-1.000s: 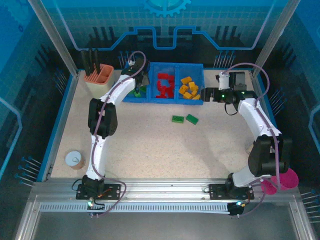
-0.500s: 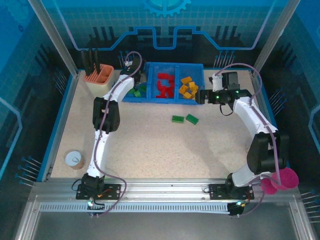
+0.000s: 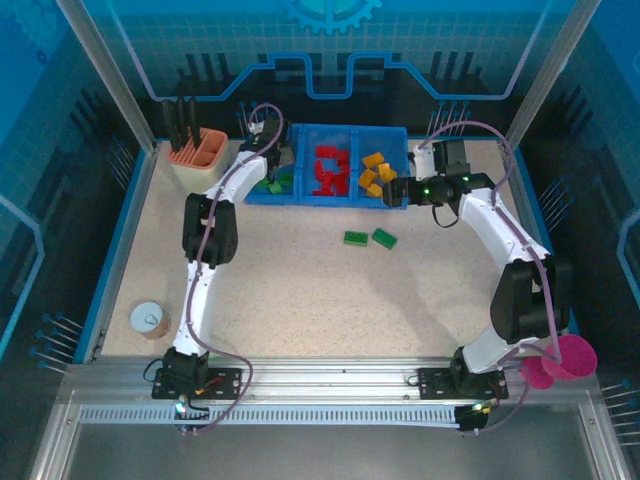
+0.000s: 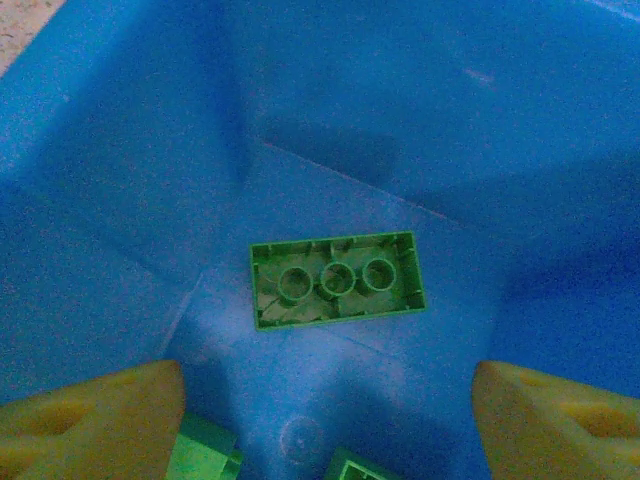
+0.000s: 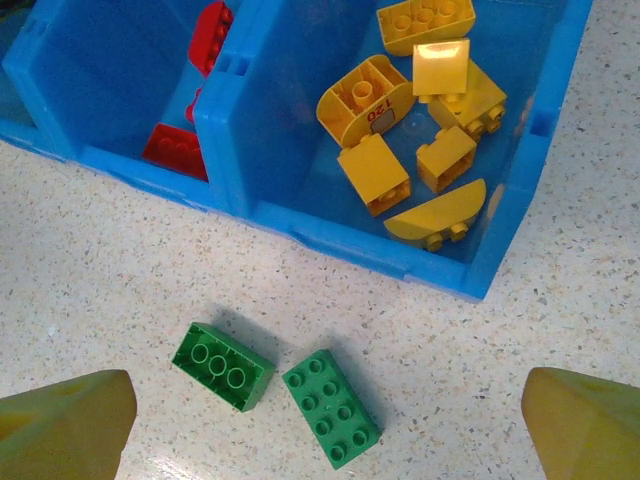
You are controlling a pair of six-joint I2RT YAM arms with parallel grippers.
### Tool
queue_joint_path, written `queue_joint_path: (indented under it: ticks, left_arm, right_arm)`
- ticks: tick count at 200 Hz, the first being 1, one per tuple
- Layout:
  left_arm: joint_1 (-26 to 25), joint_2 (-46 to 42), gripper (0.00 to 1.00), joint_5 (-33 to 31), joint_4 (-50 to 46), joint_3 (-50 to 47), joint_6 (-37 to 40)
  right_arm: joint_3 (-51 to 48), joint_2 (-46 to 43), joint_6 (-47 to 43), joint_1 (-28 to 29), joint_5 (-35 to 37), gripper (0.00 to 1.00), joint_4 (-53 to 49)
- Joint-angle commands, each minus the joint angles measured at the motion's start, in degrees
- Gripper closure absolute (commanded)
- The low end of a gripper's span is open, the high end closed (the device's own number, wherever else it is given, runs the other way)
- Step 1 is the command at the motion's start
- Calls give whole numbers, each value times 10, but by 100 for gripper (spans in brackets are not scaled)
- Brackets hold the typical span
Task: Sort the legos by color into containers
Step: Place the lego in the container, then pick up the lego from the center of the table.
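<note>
The counter (image 3: 300,300) carries the blue tray (image 3: 320,200) at its far edge. The left arm (image 3: 230,180) reaches into the tray's left compartment. The left jaws have spread wider over the last second and stand apart, empty, above a green brick (image 4: 337,279) lying studs-down on the floor, so that one looks delivered. The right arm (image 3: 500,228) has swung left. The right jaws, wide open and empty, hang above the two green bricks (image 5: 222,366) left on the counter just before the tray. Red bricks (image 3: 328,172) sit in the middle compartment, yellow bricks (image 5: 372,173) in the right.
</note>
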Motion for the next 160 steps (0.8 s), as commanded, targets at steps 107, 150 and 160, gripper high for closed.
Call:
queue_joint_path:
  ticks: [107,150,160]
  left_arm:
    - [-29,-343,25,265,59,-240,292]
    - [-93,-352,21,354,-126,-232,581]
    - [-105,-361,21,380,-108,-264,619]
  right_arm:
    - [12,-17,-18,7,14,0,-4]
    - [-40,-112,1,-28,9,0,-25]
    - [-57,-134,11,-32,2,0,-28]
